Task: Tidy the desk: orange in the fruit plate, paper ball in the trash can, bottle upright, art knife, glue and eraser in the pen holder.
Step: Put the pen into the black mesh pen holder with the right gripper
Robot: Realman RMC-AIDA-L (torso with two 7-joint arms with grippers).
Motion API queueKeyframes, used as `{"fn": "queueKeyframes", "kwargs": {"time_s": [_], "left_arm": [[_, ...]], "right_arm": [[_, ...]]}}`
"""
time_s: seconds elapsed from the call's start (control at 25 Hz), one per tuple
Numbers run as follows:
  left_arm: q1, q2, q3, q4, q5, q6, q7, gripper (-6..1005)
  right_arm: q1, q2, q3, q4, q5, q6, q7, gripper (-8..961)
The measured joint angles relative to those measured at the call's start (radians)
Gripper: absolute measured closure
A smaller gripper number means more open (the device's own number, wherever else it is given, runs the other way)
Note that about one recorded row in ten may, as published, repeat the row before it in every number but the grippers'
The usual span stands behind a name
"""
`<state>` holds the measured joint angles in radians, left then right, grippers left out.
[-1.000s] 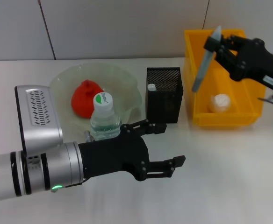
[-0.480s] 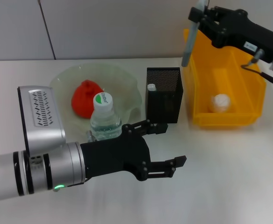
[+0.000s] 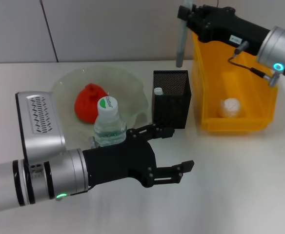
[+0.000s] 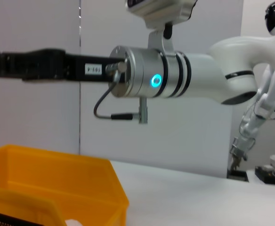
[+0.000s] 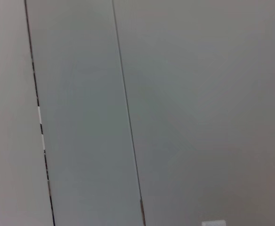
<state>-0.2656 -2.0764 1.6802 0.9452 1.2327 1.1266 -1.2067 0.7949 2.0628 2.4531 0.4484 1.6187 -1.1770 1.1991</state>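
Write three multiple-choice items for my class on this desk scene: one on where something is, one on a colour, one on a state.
1. Where is the paper ball?
A. In the yellow bin
B. In the fruit plate
C. In the pen holder

2. What colour is the bottle's cap?
A. Blue
B. White and green
C. Red

3. How does the bottle stand?
A. Lying flat
B. Upside down
C. Upright

Answers:
1 A: the paper ball lies on the floor of the yellow bin.
2 B: the cap is white with a green mark.
3 C: the bottle stands cap up at the edge of the fruit plate, behind the left gripper.
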Motion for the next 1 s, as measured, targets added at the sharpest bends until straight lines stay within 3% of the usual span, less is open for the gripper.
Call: {"fn": "queueKeyframes", "kwargs": {"time_s": [0.24, 1.0], "left_arm": [[0.000, 0.002, 0.003, -0.019, -0.031, 0.004, 0.027, 155], [-0.013, 0.003, 0.005, -0.023, -0.035, 0.003, 0.039, 156]], "right_arm": [[0.023, 0.012, -0.027, -0.049, 0.003, 0.047, -0.021, 810], [0.038, 0.014, -0.028, -0.119, 0.038, 0.133, -0.089, 790]]}}
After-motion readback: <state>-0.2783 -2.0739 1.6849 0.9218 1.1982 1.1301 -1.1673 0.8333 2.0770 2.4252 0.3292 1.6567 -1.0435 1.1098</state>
